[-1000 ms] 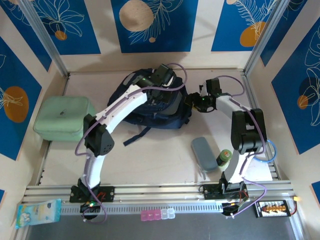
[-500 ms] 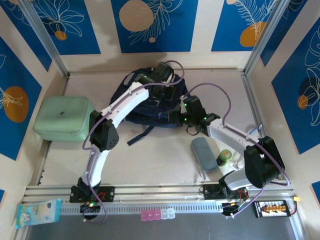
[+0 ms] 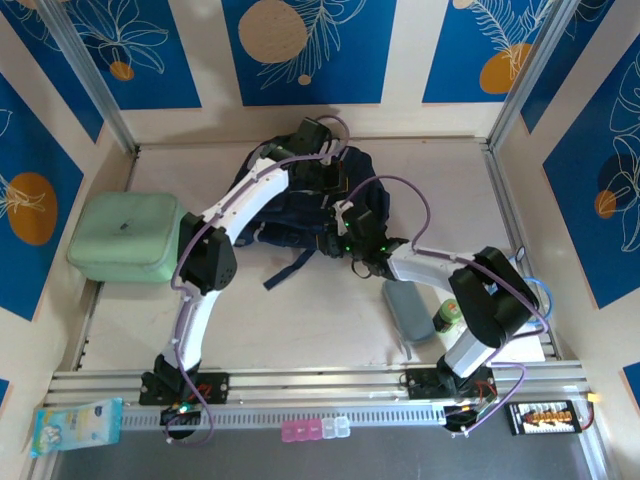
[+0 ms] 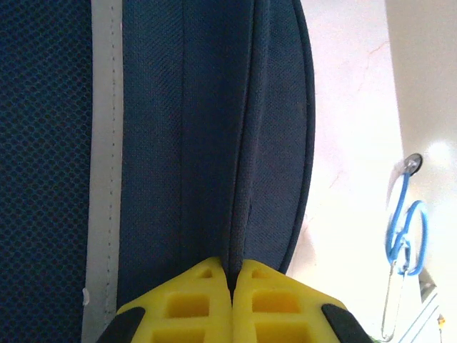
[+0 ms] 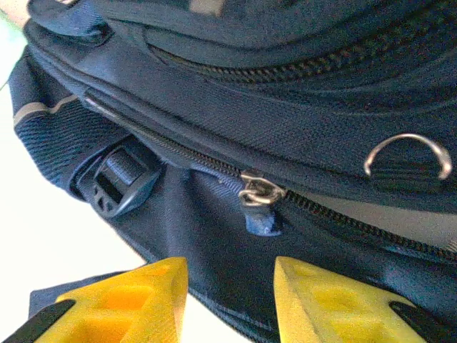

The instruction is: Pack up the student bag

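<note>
The student bag [image 3: 295, 215], a dark navy backpack, lies at the back middle of the table. My left gripper [image 3: 325, 182] is over its top, shut on a raised fold of the navy fabric [image 4: 239, 214]; the yellow fingertips [image 4: 207, 286] pinch that fold beside a grey trim line [image 4: 106, 143]. At the bag's near right edge, my right gripper [image 3: 338, 240] is open. Seen from the right wrist, its gripper [image 5: 230, 286] has its fingers apart just short of a metal zipper pull [image 5: 260, 194] with a blue tab, touching nothing.
A mint-green case [image 3: 125, 235] sits at the left. A grey-blue pouch [image 3: 408, 308] and a green-topped jar [image 3: 449, 315] lie near the right arm's base. A blue carabiner [image 4: 405, 229] hangs on the side wall right of the bag. A black strap buckle [image 5: 118, 182] hangs left of the zipper.
My right arm swung from the back right down to the bag's near right edge, its jaws narrowing on the way. My left gripper moved slightly down, still pinching the bag.
</note>
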You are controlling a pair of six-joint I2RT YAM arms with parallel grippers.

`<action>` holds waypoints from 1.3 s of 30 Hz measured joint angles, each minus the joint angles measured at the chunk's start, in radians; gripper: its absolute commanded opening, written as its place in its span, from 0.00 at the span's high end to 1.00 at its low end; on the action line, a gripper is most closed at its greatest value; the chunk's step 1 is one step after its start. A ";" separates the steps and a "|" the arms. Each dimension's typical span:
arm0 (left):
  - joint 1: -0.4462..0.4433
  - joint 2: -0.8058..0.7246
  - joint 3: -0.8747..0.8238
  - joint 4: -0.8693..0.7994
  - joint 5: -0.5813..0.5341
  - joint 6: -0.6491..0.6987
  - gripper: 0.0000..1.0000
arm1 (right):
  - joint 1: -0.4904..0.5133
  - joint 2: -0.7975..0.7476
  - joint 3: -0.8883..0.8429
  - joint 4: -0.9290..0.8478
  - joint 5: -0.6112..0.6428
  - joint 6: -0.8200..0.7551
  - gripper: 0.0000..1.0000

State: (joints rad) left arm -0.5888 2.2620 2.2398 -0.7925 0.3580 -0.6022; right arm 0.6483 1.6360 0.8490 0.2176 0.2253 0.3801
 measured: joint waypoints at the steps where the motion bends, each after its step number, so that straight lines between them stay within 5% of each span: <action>1: 0.000 0.000 0.000 0.005 0.004 -0.006 1.00 | 0.001 0.011 0.003 0.011 0.014 -0.006 0.62; 10: 0.003 0.000 0.000 0.033 0.013 -0.037 1.00 | 0.034 0.077 0.037 0.082 0.244 -0.035 0.64; 18: 0.003 0.000 0.000 0.051 0.013 -0.037 1.00 | 0.042 0.105 0.065 0.064 0.347 -0.064 0.95; 24: 0.004 0.000 0.000 0.053 0.013 -0.037 1.00 | 0.012 0.077 0.045 0.051 0.278 -0.081 1.00; 30: 0.004 0.000 0.000 0.075 0.028 -0.037 1.00 | -0.086 -0.011 -0.001 0.016 0.055 -0.085 1.00; 35: 0.008 -0.007 -0.010 0.084 0.031 -0.029 0.50 | -0.161 -0.018 0.003 -0.026 -0.156 -0.084 1.00; 39: 0.045 -0.088 -0.142 0.124 0.013 -0.031 0.36 | -0.182 -0.016 0.011 -0.070 -0.248 -0.083 1.00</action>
State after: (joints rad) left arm -0.5438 2.1738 2.0983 -0.6682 0.3710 -0.6334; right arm 0.4664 1.6203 0.8597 0.1478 -0.0223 0.2970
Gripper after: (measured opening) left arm 0.608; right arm 0.058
